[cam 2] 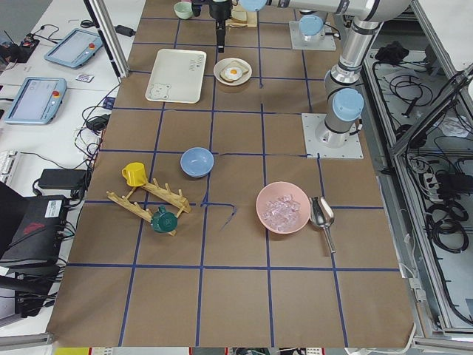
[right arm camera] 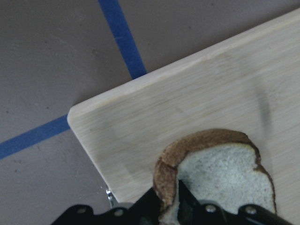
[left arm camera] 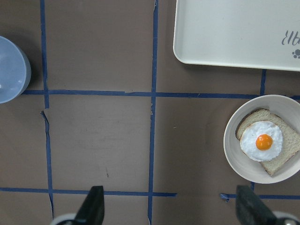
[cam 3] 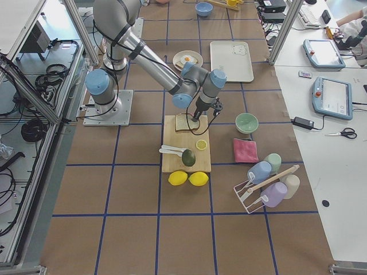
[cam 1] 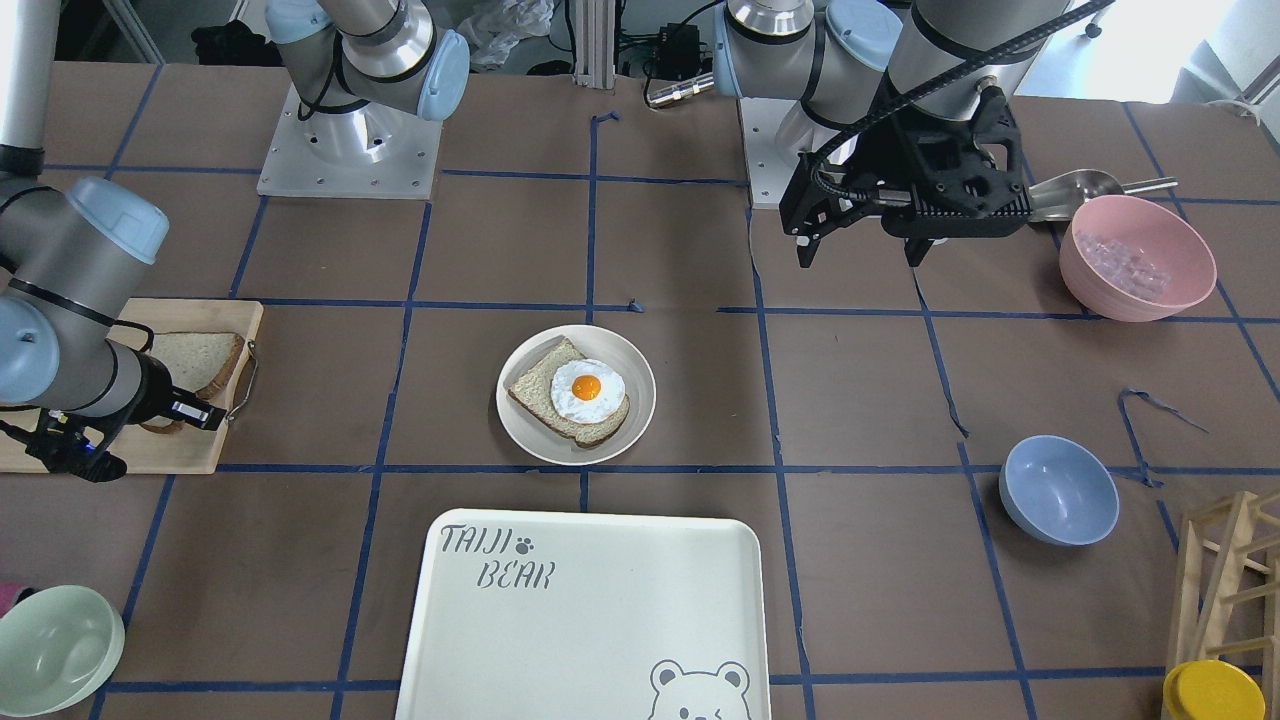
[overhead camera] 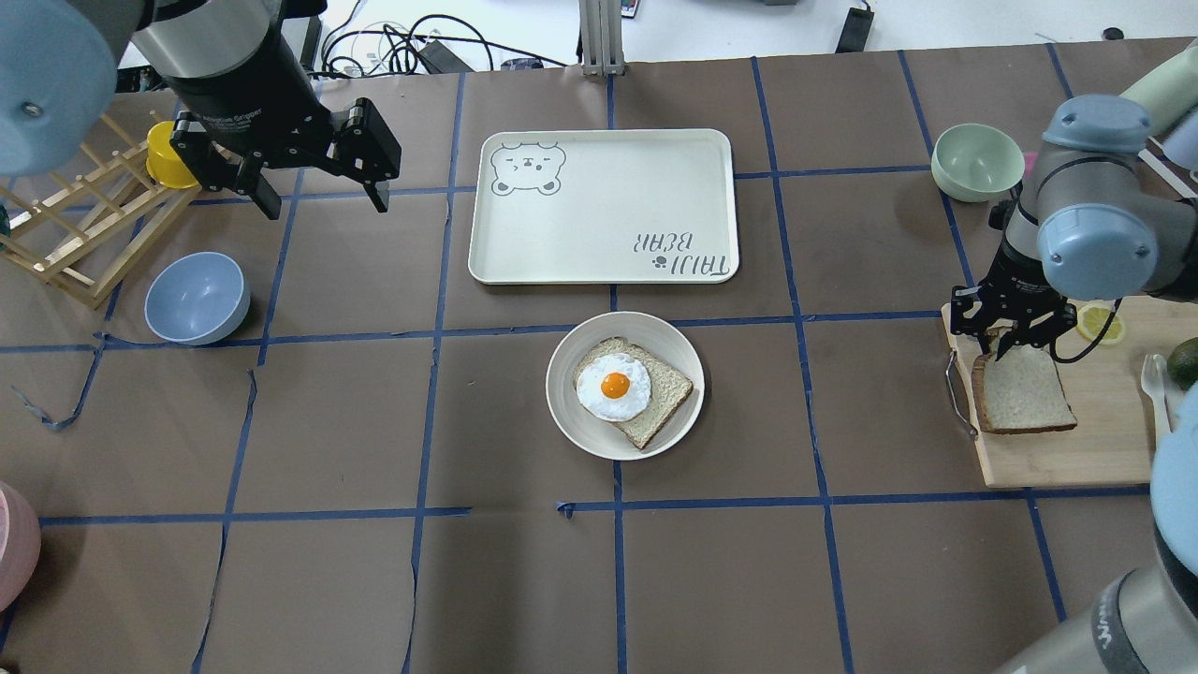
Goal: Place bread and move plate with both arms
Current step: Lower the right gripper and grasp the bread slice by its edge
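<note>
The plain bread lies on a wooden cutting board at the table's right end. My right gripper is down at the slice's far edge and shut on the bread's crust. The right wrist view shows the crust pinched and curled up between the fingers. The off-white plate sits at the table's centre and holds a bread slice topped with a fried egg. My left gripper hangs open and empty high over the far left, well away from the plate.
The "TAIJI BEAR" tray lies just beyond the plate. A blue bowl and a wooden rack are at the left, a green bowl at the far right. A lemon slice and avocado share the board.
</note>
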### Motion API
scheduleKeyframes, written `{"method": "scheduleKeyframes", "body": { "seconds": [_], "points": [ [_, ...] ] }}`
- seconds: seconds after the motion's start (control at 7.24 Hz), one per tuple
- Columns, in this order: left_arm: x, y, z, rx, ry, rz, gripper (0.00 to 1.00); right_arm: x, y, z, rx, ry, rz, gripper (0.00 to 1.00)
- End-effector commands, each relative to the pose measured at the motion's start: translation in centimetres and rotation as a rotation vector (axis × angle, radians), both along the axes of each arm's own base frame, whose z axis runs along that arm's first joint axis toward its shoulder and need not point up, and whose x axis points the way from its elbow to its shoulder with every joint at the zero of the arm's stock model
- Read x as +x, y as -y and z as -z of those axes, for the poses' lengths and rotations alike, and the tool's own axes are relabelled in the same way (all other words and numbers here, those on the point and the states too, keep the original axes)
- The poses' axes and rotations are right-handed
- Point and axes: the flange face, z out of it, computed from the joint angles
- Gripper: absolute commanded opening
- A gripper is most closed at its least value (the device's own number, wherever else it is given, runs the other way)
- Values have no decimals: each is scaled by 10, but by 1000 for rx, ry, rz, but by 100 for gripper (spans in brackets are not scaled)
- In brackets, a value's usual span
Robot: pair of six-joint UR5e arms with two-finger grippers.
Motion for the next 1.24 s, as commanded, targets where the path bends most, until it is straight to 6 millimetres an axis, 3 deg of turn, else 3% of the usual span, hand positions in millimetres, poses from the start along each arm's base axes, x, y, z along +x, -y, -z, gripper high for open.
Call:
{"method": "scheduleKeyframes", "body": {
  "seconds": [0.0,0.28,0.69,0.83,1.1],
  "points": [
    [0,0,0,0,0,1,100,2,-5,-6,29,11,1,0],
    [0,-1,-1,-2,0,1,100,5,-11,-32,61,27,-1,0],
    [1,0,-1,-2,0,-1,100,6,6,-77,148,68,2,0],
    [1,0,0,0,0,-1,100,14,8,-92,159,66,16,0],
    [1,0,0,0,0,-1,100,66,10,-137,167,27,27,0]
  ]
}}
